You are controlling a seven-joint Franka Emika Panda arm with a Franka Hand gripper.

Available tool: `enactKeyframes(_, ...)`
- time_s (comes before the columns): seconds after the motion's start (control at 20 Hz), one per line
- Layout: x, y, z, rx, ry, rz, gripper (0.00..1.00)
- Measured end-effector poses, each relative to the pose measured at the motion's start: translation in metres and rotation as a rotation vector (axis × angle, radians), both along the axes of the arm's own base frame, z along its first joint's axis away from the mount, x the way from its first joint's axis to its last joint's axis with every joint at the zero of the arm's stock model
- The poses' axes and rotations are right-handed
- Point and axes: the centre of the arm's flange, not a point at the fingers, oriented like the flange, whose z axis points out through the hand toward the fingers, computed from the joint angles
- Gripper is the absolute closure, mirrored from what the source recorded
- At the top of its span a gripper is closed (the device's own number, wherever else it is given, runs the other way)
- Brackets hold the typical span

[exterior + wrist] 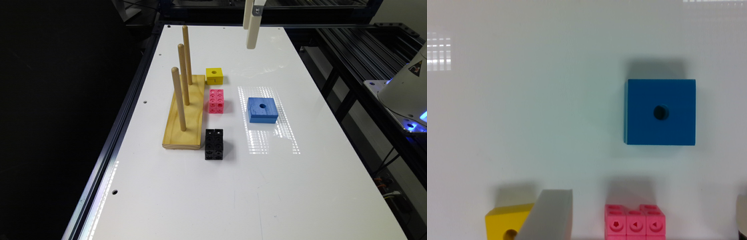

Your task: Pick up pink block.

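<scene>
Exterior view: the fingers (251, 30) hang high above the worktop (300, 186), well apart from the pink block (216, 101), which lies below them between a yellow cube (214, 75) and a black block (214, 144). Wrist view: the fingers (644, 215) stand wide, with the pink block (634, 224) on the worktop between them.

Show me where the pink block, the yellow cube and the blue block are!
pink block (216, 101), exterior view, on its top face with the round holes.
yellow cube (214, 73), exterior view, on its top face by the hole.
blue block (647, 107), wrist view, on its top face beside the hole.
</scene>
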Motion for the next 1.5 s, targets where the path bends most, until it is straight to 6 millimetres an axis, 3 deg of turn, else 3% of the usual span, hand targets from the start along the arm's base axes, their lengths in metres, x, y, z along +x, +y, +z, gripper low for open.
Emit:
enactKeyframes(0.35,0.015,0.001,-0.007,0.002,0.000,0.002,0.00)
enactKeyframes(0.65,0.027,0.001,-0.055,0.006,0.005,0.002,0.00)
enactKeyframes(1.0,0.028,0.001,-0.063,0.007,0.008,0.002,0.00)
enactKeyframes(1.15,0.028,0.001,-0.078,0.008,0.019,0.002,0.00)
enactKeyframes(1.35,0.032,0.001,-0.114,0.011,0.019,0.002,0.00)
enactKeyframes(1.5,0.033,0.001,-0.117,0.011,0.018,0.002,0.00)
